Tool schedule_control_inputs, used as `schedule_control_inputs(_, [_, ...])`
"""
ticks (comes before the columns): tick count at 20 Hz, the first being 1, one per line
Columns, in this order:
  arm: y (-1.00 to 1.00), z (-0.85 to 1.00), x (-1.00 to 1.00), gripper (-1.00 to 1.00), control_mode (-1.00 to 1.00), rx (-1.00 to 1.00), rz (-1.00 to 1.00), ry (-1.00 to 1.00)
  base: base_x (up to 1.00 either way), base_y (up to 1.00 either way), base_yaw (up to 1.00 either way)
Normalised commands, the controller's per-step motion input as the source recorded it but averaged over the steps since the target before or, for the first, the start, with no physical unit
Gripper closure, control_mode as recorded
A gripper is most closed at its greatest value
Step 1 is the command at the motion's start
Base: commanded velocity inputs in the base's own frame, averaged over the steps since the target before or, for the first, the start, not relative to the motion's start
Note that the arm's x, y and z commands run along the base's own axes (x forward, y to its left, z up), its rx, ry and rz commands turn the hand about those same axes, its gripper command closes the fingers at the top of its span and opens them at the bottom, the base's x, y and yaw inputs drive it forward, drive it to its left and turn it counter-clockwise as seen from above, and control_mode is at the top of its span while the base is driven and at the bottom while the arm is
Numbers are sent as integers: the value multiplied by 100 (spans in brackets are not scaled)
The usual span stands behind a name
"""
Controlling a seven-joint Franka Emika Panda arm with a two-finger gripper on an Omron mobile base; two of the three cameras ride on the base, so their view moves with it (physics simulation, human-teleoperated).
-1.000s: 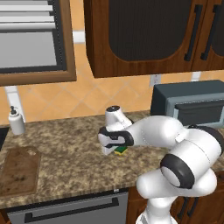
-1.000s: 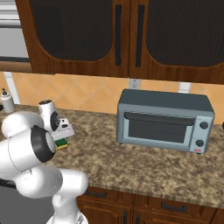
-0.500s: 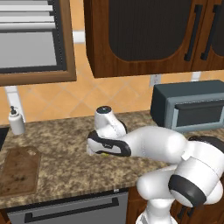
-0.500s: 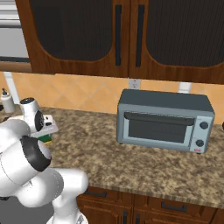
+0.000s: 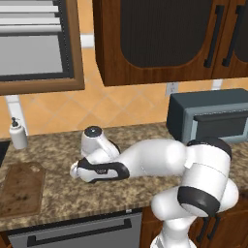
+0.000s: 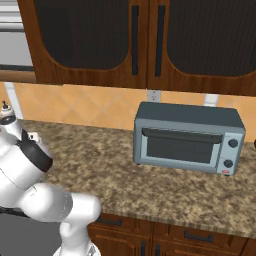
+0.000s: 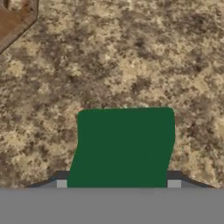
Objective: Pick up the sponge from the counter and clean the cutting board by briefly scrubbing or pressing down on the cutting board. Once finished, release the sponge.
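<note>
**One sponge, held over the counter short of the board**

One sponge [image 7: 124, 146] sits between the two finger tips in the hand view, its dark green top facing the camera and its lower edge hidden behind the grey body of the gripper. A finger tip [image 7: 61, 181] shows at its left side and another at its right, each close against the sponge, so the gripper [image 7: 118, 183] is clamped on the sponge with its jaws set wide. Speckled counter [image 7: 131, 57] lies beyond the sponge on all visible sides. A corner of the brown board [image 7: 13, 19] shows at the upper left of that view, well apart from the sponge.

From the left base view, the arm reaches leftward and low over the counter [image 5: 63, 193], with the hand [image 5: 97, 167] above the stone. The board [image 5: 22, 189] lies flat near the front edge at the far left, a strip of bare stone between it and the hand. The sponge itself is hidden under the hand in this view. A white soap bottle [image 5: 18, 133] stands at the back of the counter, behind the board and near the tiled wall. A grey toaster oven [image 5: 208, 118] stands at the right, well apart from the hand.

From the right base view, the toaster oven [image 6: 187, 137] stands on the counter [image 6: 110, 170] under dark wooden cabinets [image 6: 145, 40], and the arm's white body rises at the left edge.
</note>
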Motion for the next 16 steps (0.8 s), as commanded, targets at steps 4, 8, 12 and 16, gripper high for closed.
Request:
schedule_control_inputs(4, [99,15,11,100,-100,0,0,-1,0,0,0])
schedule_control_inputs(8, [85,37,15,100,-100,0,0,0,0,0,0])
schedule_control_inputs(12, [85,30,9,100,-100,0,0,1,0,0,0])
schedule_control_inputs(16, [83,0,10,100,-100,-1,0,-1,0,0,0])
